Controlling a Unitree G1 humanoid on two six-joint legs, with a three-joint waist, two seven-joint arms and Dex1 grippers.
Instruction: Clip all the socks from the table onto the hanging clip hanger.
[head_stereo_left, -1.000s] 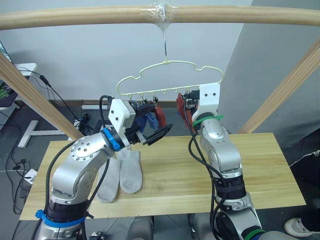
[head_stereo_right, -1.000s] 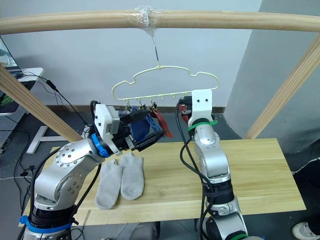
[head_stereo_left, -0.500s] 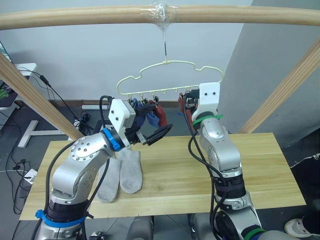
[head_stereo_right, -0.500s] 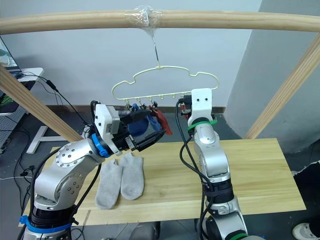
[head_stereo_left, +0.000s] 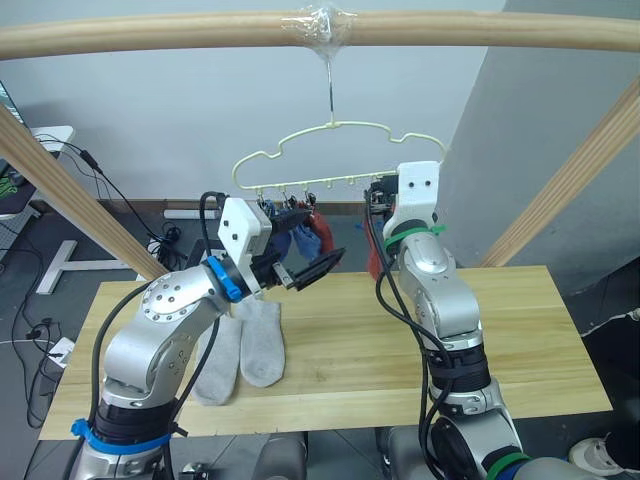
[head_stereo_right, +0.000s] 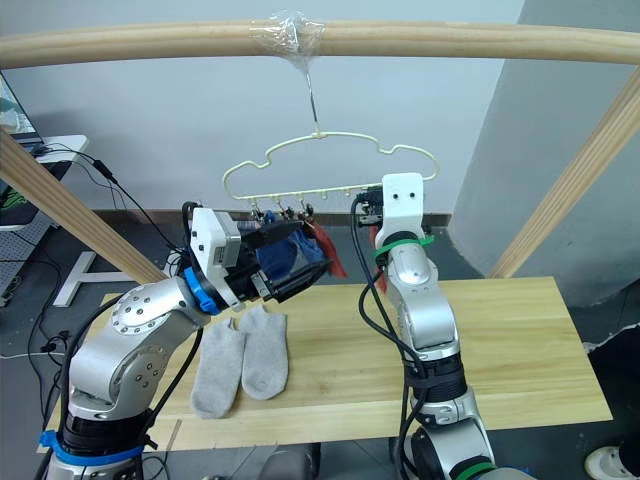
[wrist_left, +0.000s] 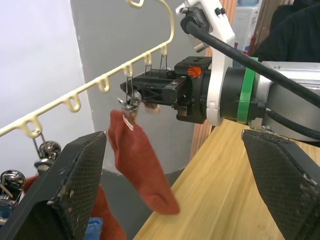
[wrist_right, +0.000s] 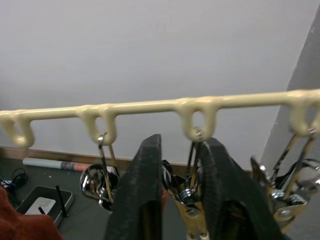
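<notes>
Your right gripper (wrist_right: 176, 195) is up at the clip hanger (head_stereo_left: 335, 128), its two fingers squeezed onto one of the small metal clips (wrist_right: 186, 194) under the cream bar. From the left wrist view, a rust red sock (wrist_left: 140, 167) hangs from that same clip, so this looks like the moment of fastening it or just letting go.

Your left gripper (head_stereo_left: 300, 262) hovers just beside the hanger's left end with its fingers spread wide and nothing between them.

Outward from there, blue socks (head_stereo_right: 283, 252) and another rust red sock (head_stereo_left: 321, 233) hang bunched on the left-hand clips; exactly how many blue ones hang there is hard to tell from here. The hanger's hook hangs from the wooden pole (head_stereo_left: 150, 33) overhead.

On the table (head_stereo_left: 520, 330), two light grey socks (head_stereo_left: 243, 345) lie side by side, touching, near your left arm. By my reckoning the coloured socks are up and the grey pair is what is left for you.
</notes>
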